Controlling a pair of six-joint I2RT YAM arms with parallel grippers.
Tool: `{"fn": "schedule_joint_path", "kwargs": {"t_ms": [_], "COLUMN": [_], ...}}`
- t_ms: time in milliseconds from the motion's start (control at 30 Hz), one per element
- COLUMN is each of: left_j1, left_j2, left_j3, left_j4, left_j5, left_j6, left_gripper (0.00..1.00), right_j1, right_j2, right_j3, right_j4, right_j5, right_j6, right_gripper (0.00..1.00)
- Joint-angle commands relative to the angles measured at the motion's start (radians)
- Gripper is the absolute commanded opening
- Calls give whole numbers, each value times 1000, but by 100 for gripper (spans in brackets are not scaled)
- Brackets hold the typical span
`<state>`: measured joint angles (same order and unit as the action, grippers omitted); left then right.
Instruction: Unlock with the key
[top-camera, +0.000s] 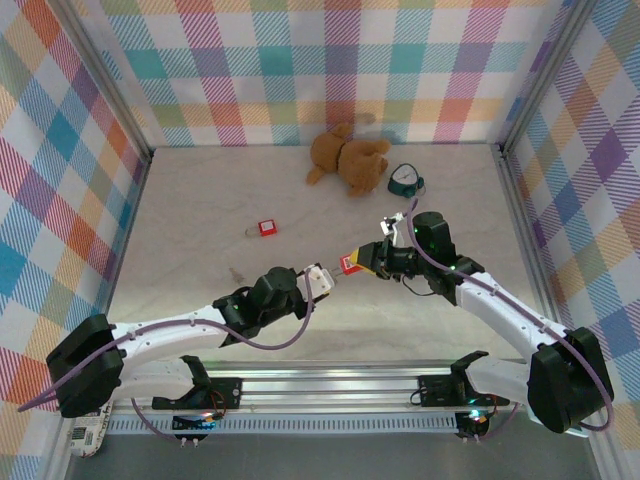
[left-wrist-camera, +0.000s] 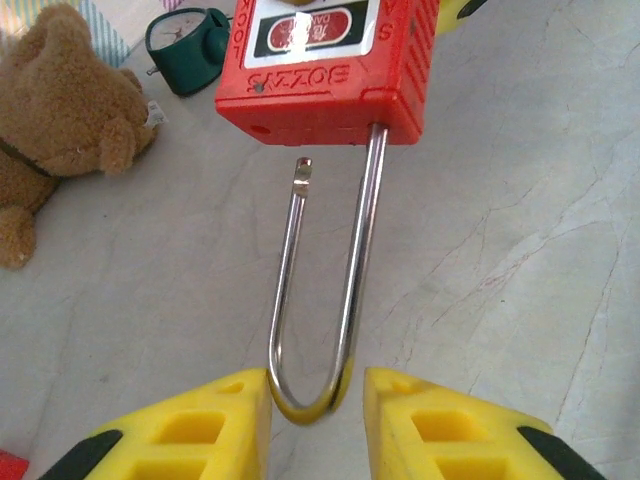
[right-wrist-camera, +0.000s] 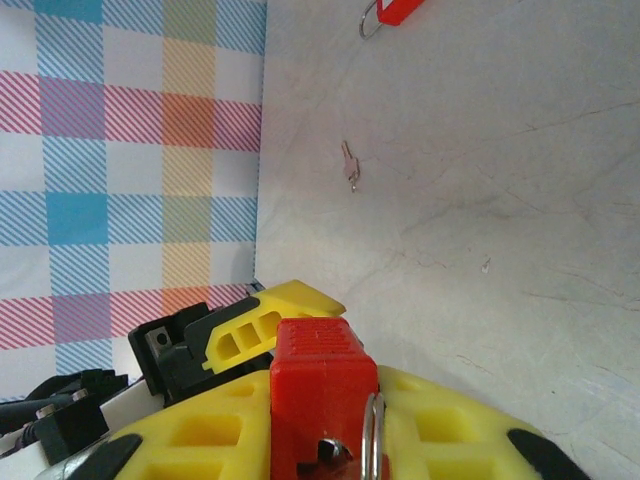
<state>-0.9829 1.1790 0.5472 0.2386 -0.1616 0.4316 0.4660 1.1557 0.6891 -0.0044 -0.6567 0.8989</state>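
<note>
A red padlock (left-wrist-camera: 330, 90) is held by its body in the clenched right hand (top-camera: 364, 262), just right of the centre of the top view and raised off the pale worktop (top-camera: 200, 200). Its shackle (left-wrist-camera: 360, 250) is seen to be open: one leg is seated in the body, while the other ends free just below it. The bend of the shackle is flanked closely by the yellow fingers (left-wrist-camera: 200, 430) of the left hand (top-camera: 333, 278), at the bottom centre of the left wrist view. The shackle is not yet clamped there.

The key (right-wrist-camera: 349, 167) is found in the upper middle of the right wrist view, lying flat on the worktop, well apart from both hands. A thin metal loop is also seen at the near end of the held padlock, at the bottom of that view; what it belongs to cannot be told.

A second red padlock (top-camera: 266, 229) is seen left of centre in the top view. A brown teddy bear (top-camera: 347, 160) and a teal alarm clock (top-camera: 405, 180) are placed beside each other near the back wall.
</note>
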Motion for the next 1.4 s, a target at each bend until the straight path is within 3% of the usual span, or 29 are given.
{"fn": "schedule_joint_path", "kwargs": {"t_ms": [0,300,467,533,667,767,800,1067,1367], "left_j1": [9,10,18,20,20,20,20,20,20], "left_j2": [11,-3,-23,-24,-40,-68,-78,-201,-201], "left_j3": [42,68,89,94,99,78,66,-27,-48], "left_j4": [37,-58,-142,-152,-169,-140,-125,-47,-41], "left_j5": [42,158,259,241,126,47,24,-137,-100], "left_j6": [9,-21,-43,-56,-87,-105,-109,-144,-153], "left_gripper": [25,0,0,0,47,72,76,83,84], "right_j1": [6,6,5,6,5,5,5,-16,-145], "right_j2": [-7,24,49,63,76,85,93,254,475], "right_j3": [35,55,48,46,44,43,43,51,114], "right_j4": [18,16,56,59,70,74,79,167,280], "right_j5": [-44,-53,-45,-31,-10,53,70,180,125], "right_j6": [-24,-77,-165,-183,-189,-180,-173,-92,16], "right_gripper": [16,16,15,15,14,13,13,13,13]}}
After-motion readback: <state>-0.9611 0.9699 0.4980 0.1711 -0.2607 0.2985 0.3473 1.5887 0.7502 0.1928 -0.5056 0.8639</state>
